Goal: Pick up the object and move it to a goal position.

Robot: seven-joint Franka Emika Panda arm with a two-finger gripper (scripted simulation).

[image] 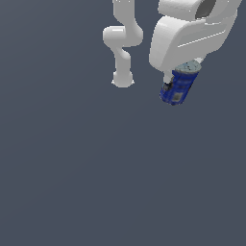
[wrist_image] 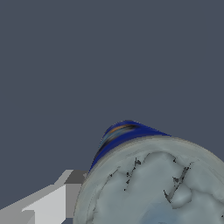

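The pincer [image: 172,82] grips the can [image: 179,86] tilted, near its top — a jolt could slip it loose.

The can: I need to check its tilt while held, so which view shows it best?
The exterior view: the whole can shows there, tilted, under the white claw. The wrist view fills with its grey top and a strip of blue side, so the tilt is hard to read.

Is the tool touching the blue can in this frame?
Touching. In the wrist view a tool finger lies flush against the blue can with no gap; the exterior view shows the can tilted, hanging under the tool.
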